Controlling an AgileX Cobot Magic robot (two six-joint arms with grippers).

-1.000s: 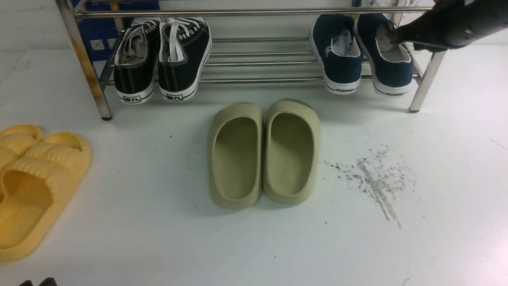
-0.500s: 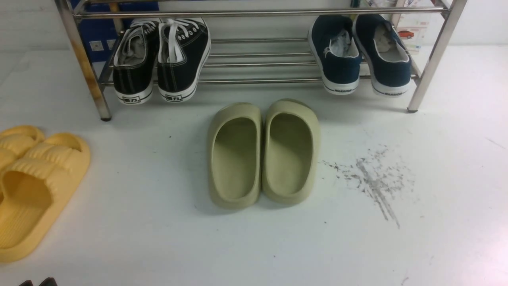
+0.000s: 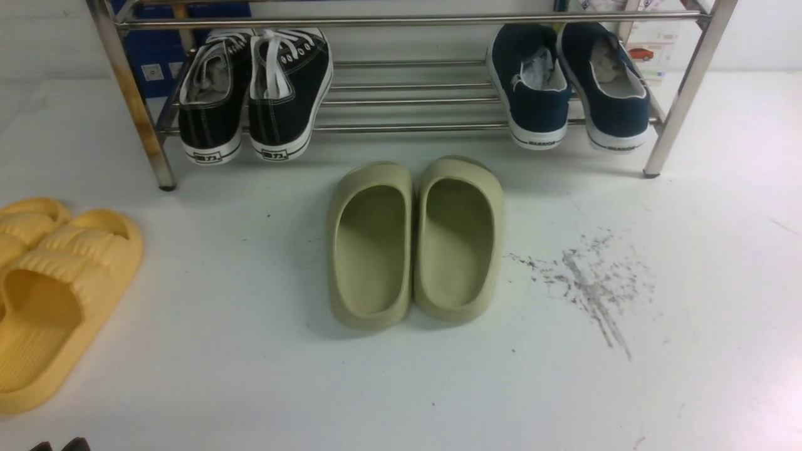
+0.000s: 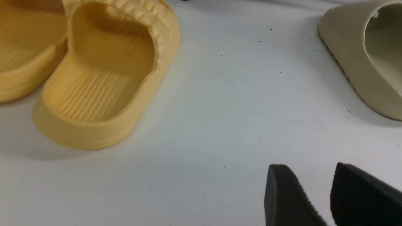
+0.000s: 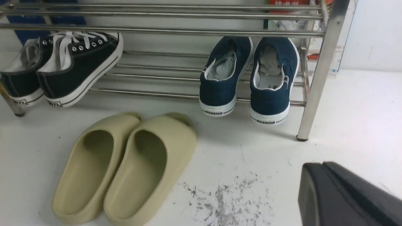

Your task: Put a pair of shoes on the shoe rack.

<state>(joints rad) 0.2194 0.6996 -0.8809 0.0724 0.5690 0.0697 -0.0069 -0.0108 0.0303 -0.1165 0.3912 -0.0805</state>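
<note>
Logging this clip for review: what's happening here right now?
Nothing is being handled. The pair of navy-blue canvas slip-on shoes sits side by side on the silver metal-tube shoe rack, heels overhanging the front bar. The right gripper is shut and empty, away from the rack; the left gripper hangs open over the white floor.

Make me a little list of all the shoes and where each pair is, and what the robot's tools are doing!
navy shoes: side by side on the shoe rack, right end, heels hanging off the front
black sneakers: on the rack, left end
green slides: on the floor before the rack
yellow slides: on the floor, far left
left tool: open, empty
right tool: shut, empty
</note>
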